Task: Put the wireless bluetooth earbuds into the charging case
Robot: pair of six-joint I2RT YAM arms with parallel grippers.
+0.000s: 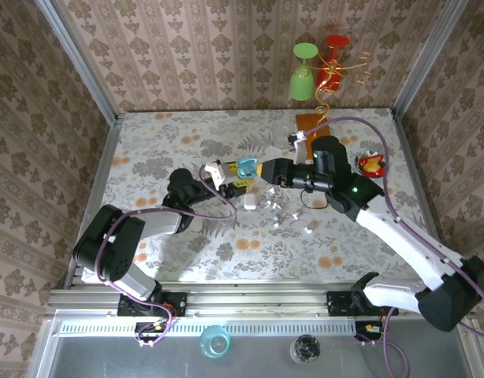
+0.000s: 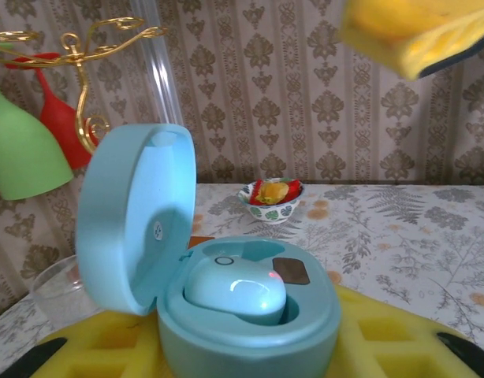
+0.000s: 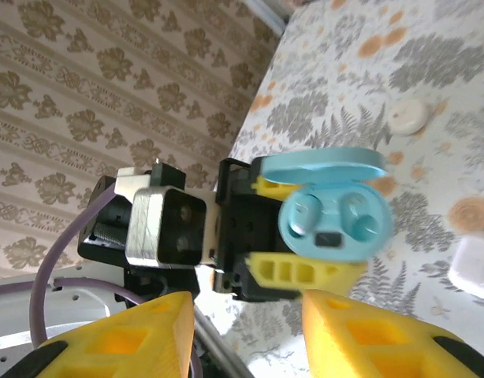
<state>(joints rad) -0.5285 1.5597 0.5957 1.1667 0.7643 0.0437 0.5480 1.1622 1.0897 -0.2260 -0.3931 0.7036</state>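
Setting: a table (image 1: pixel 163 142) with a floral cloth, walled in patterned paper, two robot arms reaching to its middle.
Left gripper (image 1: pixel 238 175): closed on the teal charging case (image 1: pixel 246 167), which it holds up off the table between its yellow pads (image 2: pixel 384 339).
Teal charging case: lid hinged open and standing to one side, wells facing the right gripper.
Teal earbud (image 2: pixel 236 290): seated in a well of the open case, glossy, with a small red light on it.
Right gripper (image 3: pixel 246 315): yellow fingers part open with nothing between them, just beside the open case and facing it.
Shiny clear bits: several tiny pieces scattered on the table below the two grippers, lying apart from each other.
White case (image 1: pixel 250 202): closed, lying on the table near the shiny clear bits, under the held teal case.
Bowl (image 1: pixel 372 164): small, holding red and yellow items, on the table beyond the right arm.
Glasses (image 1: pixel 303 75): one green and one red, hanging from a gold rack at the far wall.
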